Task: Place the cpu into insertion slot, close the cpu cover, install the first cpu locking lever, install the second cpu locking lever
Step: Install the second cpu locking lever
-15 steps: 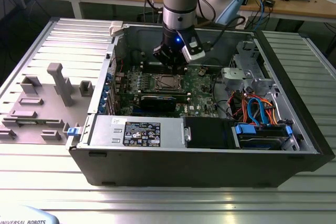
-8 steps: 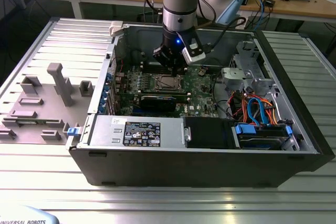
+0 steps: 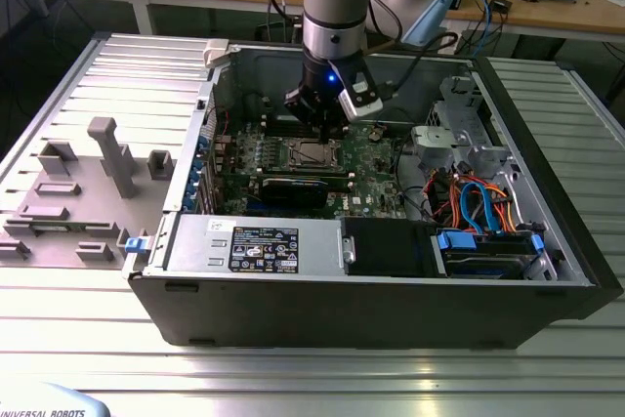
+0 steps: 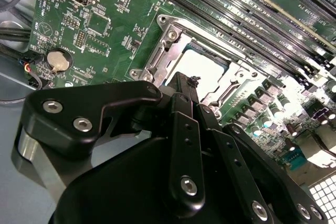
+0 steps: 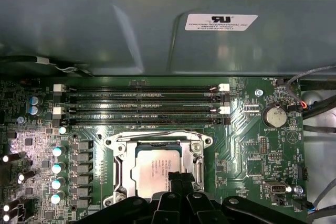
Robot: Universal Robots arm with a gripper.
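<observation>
The cpu (image 5: 156, 167) lies flat in the slot (image 5: 119, 167), under the closed cover (image 5: 195, 152). The gripper (image 5: 177, 178) hangs just above its near edge, jaws drawn together on nothing, likely to press rather than grasp. Memory slots (image 5: 142, 106) run alongside, beyond the socket.

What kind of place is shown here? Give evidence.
Likely a robotics lab or test workshop: an open computer case lies on a ribbed metal table, a robot arm reaches into it, and cluttered wooden benches stand behind.
</observation>
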